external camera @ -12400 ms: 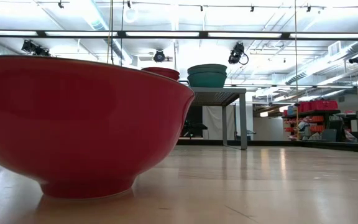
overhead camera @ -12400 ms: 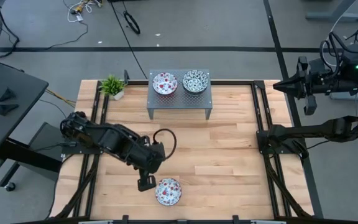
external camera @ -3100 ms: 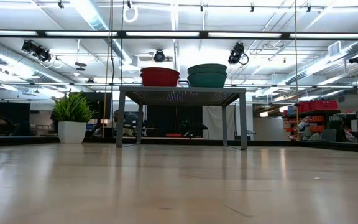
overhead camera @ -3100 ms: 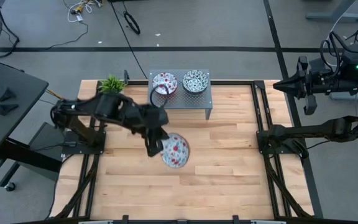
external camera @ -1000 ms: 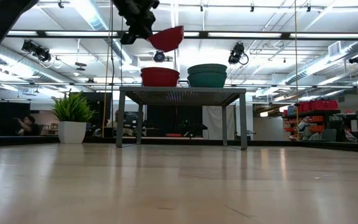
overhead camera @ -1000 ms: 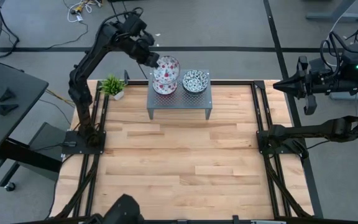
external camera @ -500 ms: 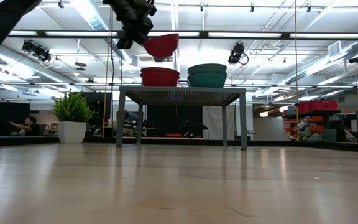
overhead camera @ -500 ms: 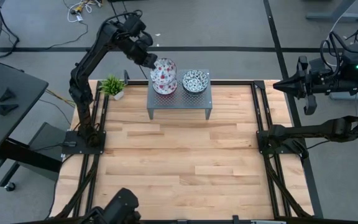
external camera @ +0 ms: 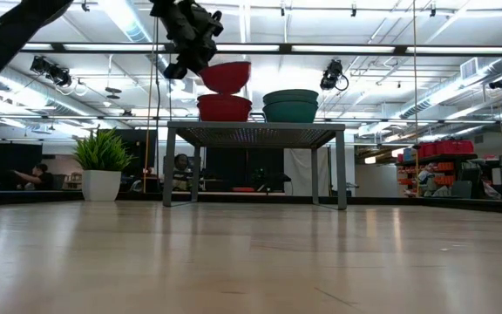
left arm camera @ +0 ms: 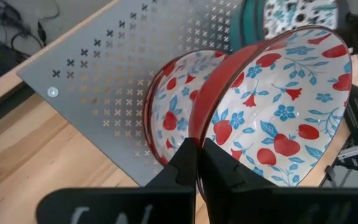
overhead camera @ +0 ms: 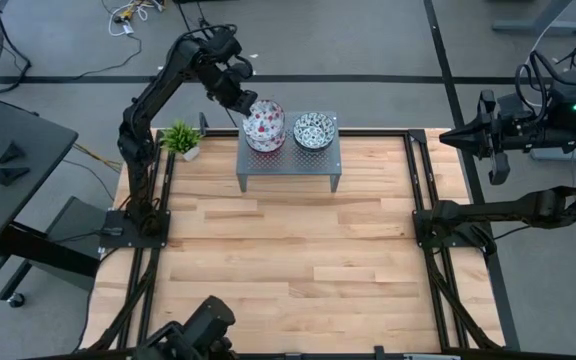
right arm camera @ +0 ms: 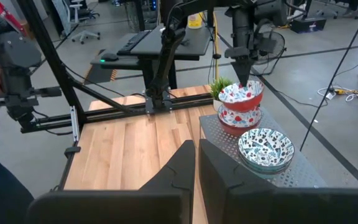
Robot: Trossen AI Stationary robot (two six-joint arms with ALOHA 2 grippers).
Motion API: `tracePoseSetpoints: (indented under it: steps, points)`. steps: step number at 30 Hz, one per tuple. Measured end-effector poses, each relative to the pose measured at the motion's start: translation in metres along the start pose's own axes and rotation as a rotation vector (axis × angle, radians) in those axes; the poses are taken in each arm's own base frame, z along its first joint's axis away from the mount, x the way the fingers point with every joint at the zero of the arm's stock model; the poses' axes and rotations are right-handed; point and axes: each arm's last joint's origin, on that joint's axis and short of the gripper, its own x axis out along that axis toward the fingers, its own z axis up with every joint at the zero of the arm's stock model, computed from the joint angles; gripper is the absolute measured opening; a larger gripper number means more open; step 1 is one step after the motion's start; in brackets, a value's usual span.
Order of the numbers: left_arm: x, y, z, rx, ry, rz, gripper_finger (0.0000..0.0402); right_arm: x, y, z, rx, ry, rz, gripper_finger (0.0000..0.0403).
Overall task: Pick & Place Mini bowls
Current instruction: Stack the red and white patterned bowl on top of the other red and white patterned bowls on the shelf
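1. Left fingers point(left arm camera: 196, 163) pinch the rim of a red bowl point(left arm camera: 272, 118), held tilted just above another red bowl point(left arm camera: 173, 112) on the stand point(overhead camera: 288, 160).
2. A teal bowl point(overhead camera: 314, 130) sits beside them.
3. Right fingers point(right arm camera: 196, 163) are closed, empty (off the worktop's point(overhead camera: 288, 260) side).
4. No readable writing.

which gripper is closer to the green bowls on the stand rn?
Left. The left gripper is over the stand, holding a red bowl beside the green bowls. The right gripper sits off the table's right edge.
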Motion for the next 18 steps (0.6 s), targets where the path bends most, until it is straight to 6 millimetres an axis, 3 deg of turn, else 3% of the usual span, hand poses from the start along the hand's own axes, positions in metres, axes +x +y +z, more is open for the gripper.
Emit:
tracePoseSetpoints:
  steps: [18]
  points:
    - [0.027, 0.008, 0.006, -0.007, 0.096, 0.043, 0.0007, 0.0, 0.0, 0.0, 0.0, 0.0, 0.0, 0.0025]
